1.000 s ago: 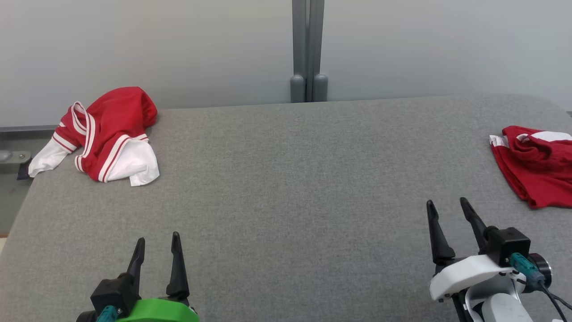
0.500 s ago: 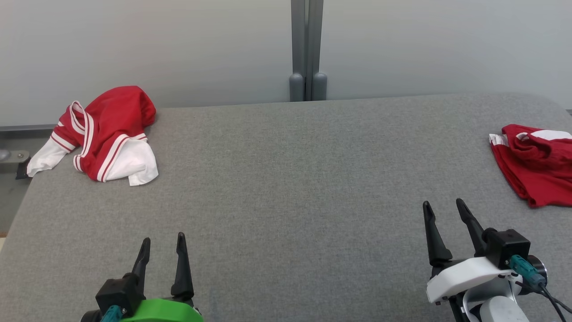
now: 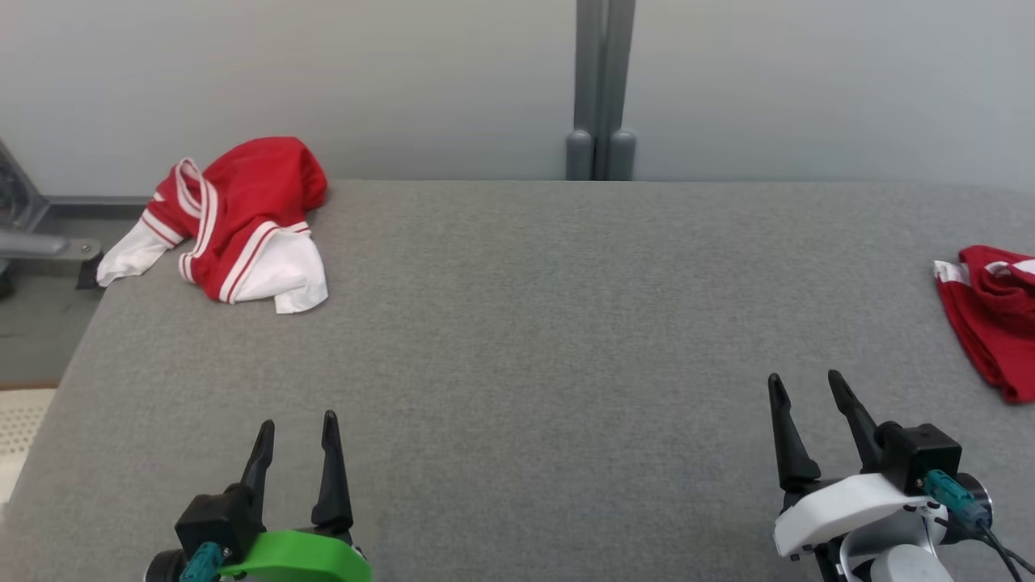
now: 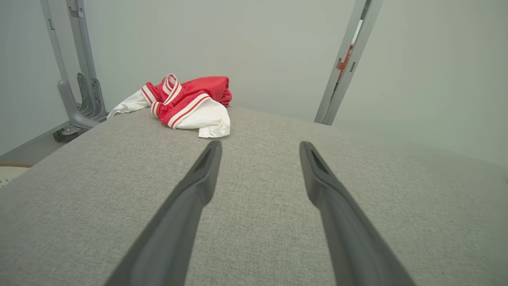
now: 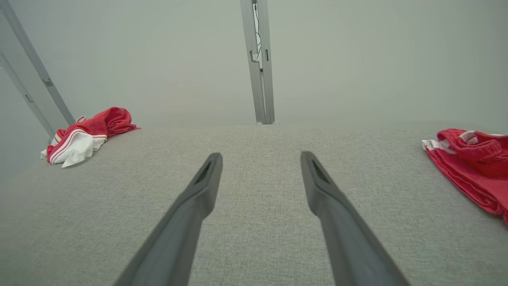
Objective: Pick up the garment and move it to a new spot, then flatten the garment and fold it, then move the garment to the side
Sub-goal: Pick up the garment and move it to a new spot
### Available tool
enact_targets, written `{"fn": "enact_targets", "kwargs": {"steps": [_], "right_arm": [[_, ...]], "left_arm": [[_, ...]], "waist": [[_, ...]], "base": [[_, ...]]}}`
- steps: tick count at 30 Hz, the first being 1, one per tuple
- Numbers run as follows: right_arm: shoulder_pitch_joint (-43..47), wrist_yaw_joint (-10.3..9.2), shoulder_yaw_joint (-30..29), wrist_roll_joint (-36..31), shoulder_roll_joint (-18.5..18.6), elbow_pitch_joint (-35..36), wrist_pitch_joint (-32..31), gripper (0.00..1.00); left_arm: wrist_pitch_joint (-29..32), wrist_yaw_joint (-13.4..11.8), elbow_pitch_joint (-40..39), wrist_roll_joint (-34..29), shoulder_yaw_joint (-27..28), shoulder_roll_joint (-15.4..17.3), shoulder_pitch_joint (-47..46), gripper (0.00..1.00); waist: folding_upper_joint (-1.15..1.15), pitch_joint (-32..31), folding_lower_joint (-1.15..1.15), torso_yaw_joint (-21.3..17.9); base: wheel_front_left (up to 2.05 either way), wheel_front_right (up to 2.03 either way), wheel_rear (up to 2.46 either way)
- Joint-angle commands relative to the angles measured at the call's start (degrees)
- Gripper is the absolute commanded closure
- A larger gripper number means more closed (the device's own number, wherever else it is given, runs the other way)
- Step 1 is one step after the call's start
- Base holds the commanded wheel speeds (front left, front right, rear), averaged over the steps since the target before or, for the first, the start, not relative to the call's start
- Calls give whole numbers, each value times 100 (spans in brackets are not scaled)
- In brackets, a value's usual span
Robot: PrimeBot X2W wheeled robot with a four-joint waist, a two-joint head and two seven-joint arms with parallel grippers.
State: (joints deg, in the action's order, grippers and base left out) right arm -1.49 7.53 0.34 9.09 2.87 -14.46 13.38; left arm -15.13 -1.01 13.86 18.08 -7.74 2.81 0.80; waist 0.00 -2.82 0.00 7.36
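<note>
Head view shows left end effector (image 3: 297, 420) and right end effector (image 3: 804, 378) wide, garment (image 3: 251, 212) untouched.

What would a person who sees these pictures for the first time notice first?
The eye goes first to the crumpled red and white garment at the far left corner of the gray table, one white part hanging over the edge. A second red garment lies at the table's right edge, cut off by the frame. Near the bottom, the left gripper and the right gripper hover open and empty.
</note>
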Motion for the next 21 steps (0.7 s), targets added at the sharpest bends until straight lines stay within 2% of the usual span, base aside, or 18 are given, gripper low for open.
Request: {"fn": "enact_targets", "kwargs": {"steps": [1, 7, 12, 21], "right_arm": [[1, -8, 12, 39, 4, 21, 23, 0], [-138, -8, 170, 113, 6, -12, 49, 0], [-219, -8, 376, 196, 9, -116, 72, 0], [-509, -9, 772, 217, 15, -307, 86, 0]], "left_arm": [[-1, 11, 8, -30, 9, 19, -95, 0], [-1, 8, -45, -137, 184, 19, -136, 0], [0, 17, -133, -179, 425, 22, -98, 0], [0, -28, -376, -121, 706, 15, 99, 0]], "waist": [[0, 69, 0, 514], [0, 167, 0, 1467], [0, 215, 0, 2058], [0, 366, 0, 2241]], "base": [[0, 0, 0], [0, 0, 0], [0, 0, 0], [0, 0, 0]]}}
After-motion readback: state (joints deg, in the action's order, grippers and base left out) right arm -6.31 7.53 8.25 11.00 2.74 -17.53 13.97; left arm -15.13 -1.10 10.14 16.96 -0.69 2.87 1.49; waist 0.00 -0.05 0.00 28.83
